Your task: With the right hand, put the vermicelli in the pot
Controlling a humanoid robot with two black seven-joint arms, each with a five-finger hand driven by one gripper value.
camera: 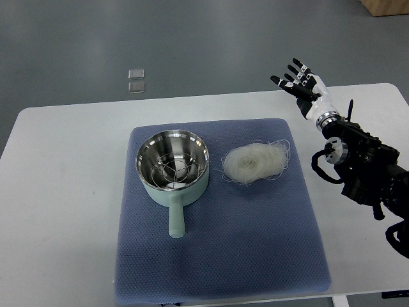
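The vermicelli [256, 162] lay as a loose, pale nest on the blue mat [220, 256], just beside the pot [172, 167] on the side away from the robot's left, not touching its rim. It looked very light and soft or springy, a tangle of thin strands with stray loops sticking out round the edge, so it would likely squash under the fingers and shed or trail threads if pinched at the fringe; the safer hold seemed to be a wide grasp from above round the dense middle of the nest. The bundle was a squat oval, its long axis running roughly toward and away from the pot, with no real front or back. The pot stood upright and open, a wire rack inside, its handle pointing toward the robot. The right hand [304, 85] hung well beyond the vermicelli from the pot, above the counter [64, 192] at its far edge, fingers spread apart and holding nothing.
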